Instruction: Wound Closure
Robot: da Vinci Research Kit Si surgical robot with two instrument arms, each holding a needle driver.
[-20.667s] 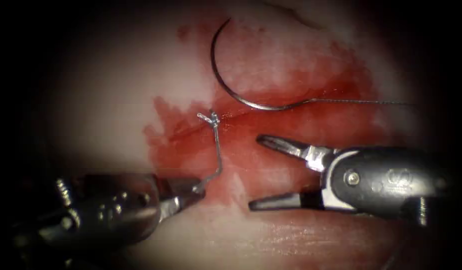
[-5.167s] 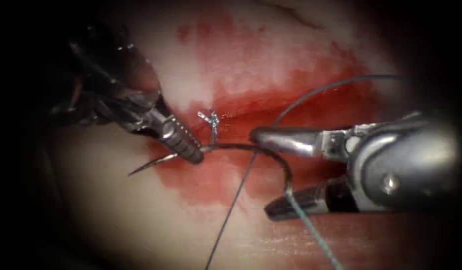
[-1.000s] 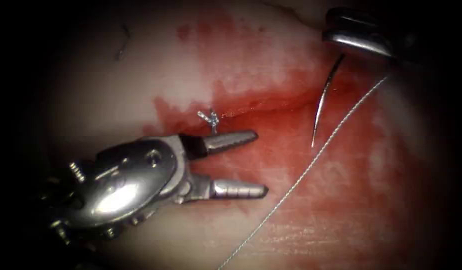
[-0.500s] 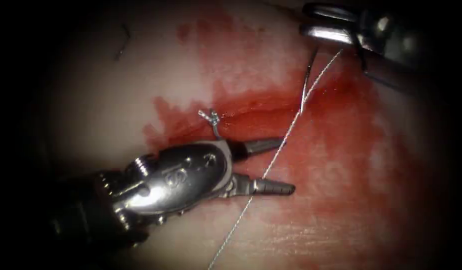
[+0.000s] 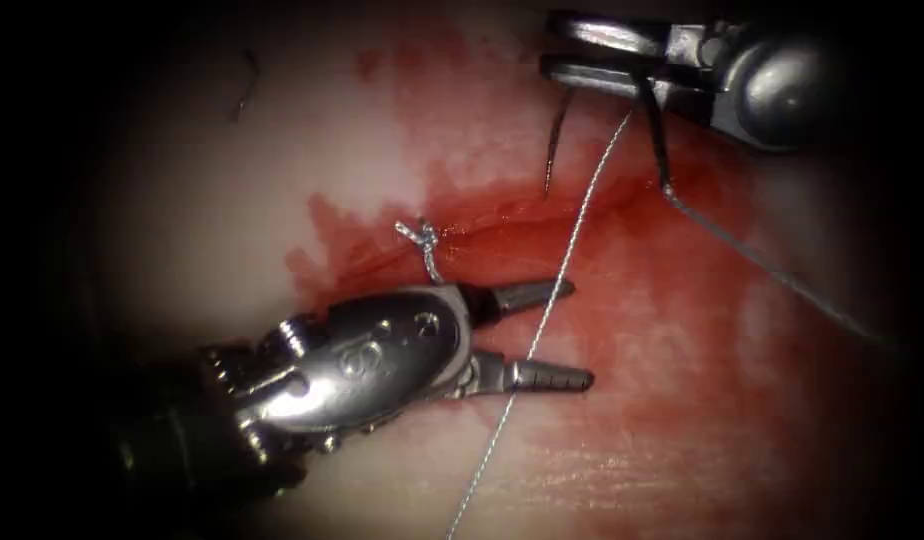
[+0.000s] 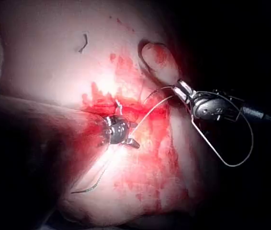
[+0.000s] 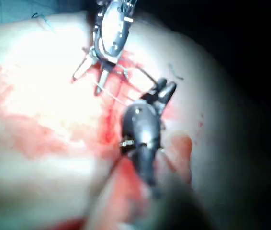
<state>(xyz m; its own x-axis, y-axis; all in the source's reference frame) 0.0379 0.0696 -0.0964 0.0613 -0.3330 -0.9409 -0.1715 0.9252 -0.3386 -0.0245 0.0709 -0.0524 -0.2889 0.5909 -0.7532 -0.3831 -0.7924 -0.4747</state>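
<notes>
My left tool (image 5: 580, 333) lies just below the cut (image 5: 522, 215) with its jaws open and nothing gripped. The thread (image 5: 527, 355) runs between the two jaws without being held. My right tool (image 5: 554, 45) is above the cut's right half, shut on the curved needle (image 5: 554, 150) about mid-curve. The needle's point hangs down just above the cut, out of the tissue. Its tail end (image 5: 662, 150) trails thread to the lower right. A tied knot (image 5: 422, 238) sits on the cut's left part. The left wrist view shows my left tool (image 6: 126, 136) and the right tool (image 6: 207, 105).
Red fluid (image 5: 682, 300) covers the tissue around and below the cut. A short cut end of thread (image 5: 244, 90) lies on the pale tissue at upper left. In the left wrist view a loop of thread (image 6: 231, 158) hangs beyond the right tool.
The right tool has carried the needle leftwards along the upper edge. My left tool has shifted right, and the thread now passes between its open jaws.
</notes>
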